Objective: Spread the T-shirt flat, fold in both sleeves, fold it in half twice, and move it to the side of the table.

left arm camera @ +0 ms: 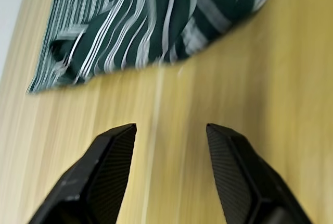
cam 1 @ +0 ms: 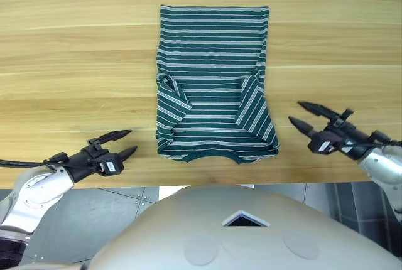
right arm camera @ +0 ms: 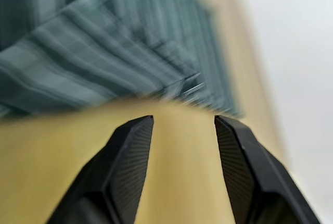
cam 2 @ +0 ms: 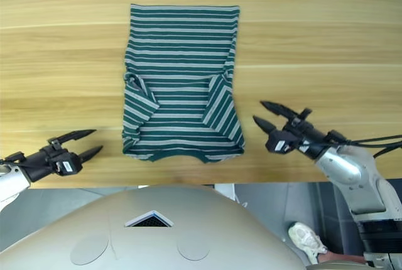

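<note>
A dark green T-shirt with white stripes lies flat on the wooden table, both sleeves folded inward over its body. Its collar end faces the near edge. My left gripper hovers open over bare wood to the left of the shirt's near corner, fingertips pointing toward it. My right gripper is open too, just right of the shirt's near right edge, not touching the cloth. The left wrist view shows the shirt's edge beyond my open fingers. The right wrist view shows striped cloth ahead of the fingers.
The table's near edge runs just below both grippers, with grey floor beyond it. Bare wood stretches wide to the left, right and far side of the shirt.
</note>
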Robot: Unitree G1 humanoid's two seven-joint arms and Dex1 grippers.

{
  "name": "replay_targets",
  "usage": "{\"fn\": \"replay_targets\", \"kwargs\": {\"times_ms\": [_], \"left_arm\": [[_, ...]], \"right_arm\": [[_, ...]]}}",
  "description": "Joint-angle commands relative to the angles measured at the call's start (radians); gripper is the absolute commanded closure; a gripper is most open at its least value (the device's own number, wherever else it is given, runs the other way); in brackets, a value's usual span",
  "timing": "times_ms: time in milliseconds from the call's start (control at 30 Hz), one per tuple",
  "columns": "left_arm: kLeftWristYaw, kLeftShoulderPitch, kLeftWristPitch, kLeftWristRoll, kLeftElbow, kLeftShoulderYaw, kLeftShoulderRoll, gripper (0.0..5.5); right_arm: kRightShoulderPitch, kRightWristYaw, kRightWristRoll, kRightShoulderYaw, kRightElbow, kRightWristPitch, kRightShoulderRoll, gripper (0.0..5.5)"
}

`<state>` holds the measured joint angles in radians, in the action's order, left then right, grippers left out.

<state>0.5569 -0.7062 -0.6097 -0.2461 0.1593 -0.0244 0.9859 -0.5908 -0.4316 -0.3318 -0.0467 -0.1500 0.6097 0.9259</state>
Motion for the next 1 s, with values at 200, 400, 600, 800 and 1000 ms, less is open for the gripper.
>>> {"fn": "replay_targets", "kwargs": {"times_ms": [200, 400, 600, 800, 1000], "left_arm": [[0.13, 0.174, -0.008, -0.063, -0.029, 0.245, -0.048, 2.97], [0.128, 0.163, -0.013, -0.066, -0.025, 0.269, -0.026, 2.97], [0.095, 0.161, -0.023, -0.07, -0.044, 0.247, -0.023, 3.29], [0.084, 0.181, -0.025, -0.064, -0.083, 0.24, -0.028, 4.32], [0.089, 0.188, -0.027, -0.056, -0.094, 0.251, -0.031, 5.45]], "right_arm": [[-0.038, 0.012, -0.147, 0.066, 0.121, 0.019, 0.004, 3.33], [-0.029, 0.002, -0.146, 0.091, 0.114, 0.046, 0.017, 3.33], [0.001, -0.021, -0.121, 0.134, 0.09, 0.072, 0.018, 3.3], [-0.012, -0.034, -0.113, 0.154, 0.061, 0.087, 0.037, 3.3], [-0.058, -0.036, -0.107, 0.133, 0.021, 0.086, 0.066, 3.3]]}}
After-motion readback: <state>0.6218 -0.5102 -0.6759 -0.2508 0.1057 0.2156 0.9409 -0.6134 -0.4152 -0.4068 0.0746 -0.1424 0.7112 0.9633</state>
